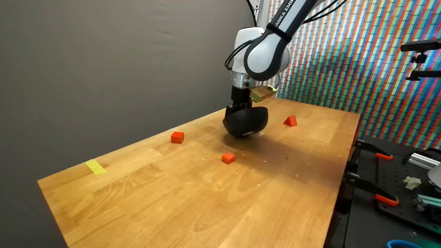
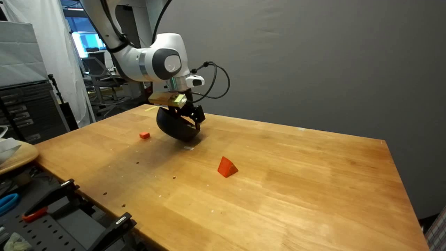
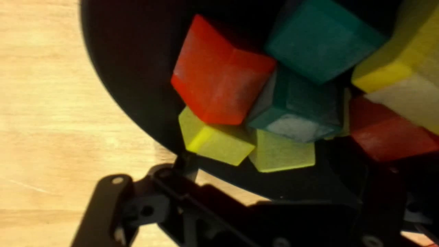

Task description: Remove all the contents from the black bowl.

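Big lean on the black bowl point(image 2: 174, 128) here! In an exterior view it's left of centre, tilted hard, its low side under my wrist point(image 2: 177, 83) and its dark outer wall showing. My gripper point(image 2: 189, 118) is right at that low side, unclenched and spread wide; one finger point(image 2: 197, 124) reaches down at the rim, the other is lost against all that black. Whether the bowl's underside meets the wooden table point(image 2: 296, 195), I can't tell.

Into the wrist view, and it's crowded in there! A red block point(image 3: 219, 75) takes the upper middle, a green block point(image 3: 324, 41) sits beside it toward the upper right, and a second green block point(image 3: 301, 106) is tucked just below that. A yellow block point(image 3: 223, 145) peeks out under the red one, another yellow block point(image 3: 284, 152) right next to it, both close to the rim. Over at the right edge comes a third yellow block point(image 3: 384, 72), with a darker red block point(image 3: 391, 133) just below, running out of the frame.

Out on the table, in an exterior view, a loose red cube point(image 1: 177, 137) lies left of the bowl, a low red piece point(image 1: 228, 158) sits below the bowl near the frame's middle, and a red wedge point(image 1: 290, 121) stands off to the right. Far left, a strip of yellow tape point(image 1: 95, 166) lies by the table's edge.
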Robot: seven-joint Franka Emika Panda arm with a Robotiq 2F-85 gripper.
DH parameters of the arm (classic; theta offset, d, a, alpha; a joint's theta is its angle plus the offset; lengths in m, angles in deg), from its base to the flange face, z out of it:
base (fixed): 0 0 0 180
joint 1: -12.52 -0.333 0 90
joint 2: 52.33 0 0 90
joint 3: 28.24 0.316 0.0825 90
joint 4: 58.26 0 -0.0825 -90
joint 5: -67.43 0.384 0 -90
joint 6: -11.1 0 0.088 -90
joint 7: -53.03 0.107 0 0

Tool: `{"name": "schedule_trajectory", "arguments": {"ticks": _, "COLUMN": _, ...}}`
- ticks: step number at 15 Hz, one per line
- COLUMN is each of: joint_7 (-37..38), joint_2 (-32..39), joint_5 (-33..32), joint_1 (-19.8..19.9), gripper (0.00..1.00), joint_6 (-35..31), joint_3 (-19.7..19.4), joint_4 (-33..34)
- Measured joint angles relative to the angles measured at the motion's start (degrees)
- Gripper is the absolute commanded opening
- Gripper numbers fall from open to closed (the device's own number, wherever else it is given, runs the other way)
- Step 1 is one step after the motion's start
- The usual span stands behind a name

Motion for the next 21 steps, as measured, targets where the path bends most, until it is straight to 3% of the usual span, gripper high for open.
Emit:
{"name": "schedule_trajectory", "arguments": {"ticks": 4, "joint_7": 7.3, "joint_2": -6.0, "joint_5": -3.4, "joint_1": -5.4, "gripper": 1.0, "joint_6": -8.7, "joint_3": -5.1, "joint_4": -9.1}}
{"name": "schedule_trajectory", "arguments": {"ticks": 8, "joint_7": 11.1, "joint_2": -11.2, "joint_5": -6.5, "joint_1": -9.7, "gripper": 1.0, "joint_6": -11.5, "joint_3": -9.8, "joint_4": -15.5}}
{"name": "schedule_trajectory", "arguments": {"ticks": 16, "joint_7": 10.2, "joint_2": -14.6, "joint_5": -6.5, "joint_1": -9.5, "gripper": 1.0, "joint_6": -10.7, "joint_3": -8.7, "joint_4": -18.9}}
{"name": "schedule_trajectory", "arguments": {"ticks": 21, "joint_7": 9.5, "joint_2": -17.7, "joint_5": -5.3, "joint_1": -8.0, "gripper": 1.0, "joint_6": 0.4, "joint_3": -3.2, "joint_4": -18.5}}
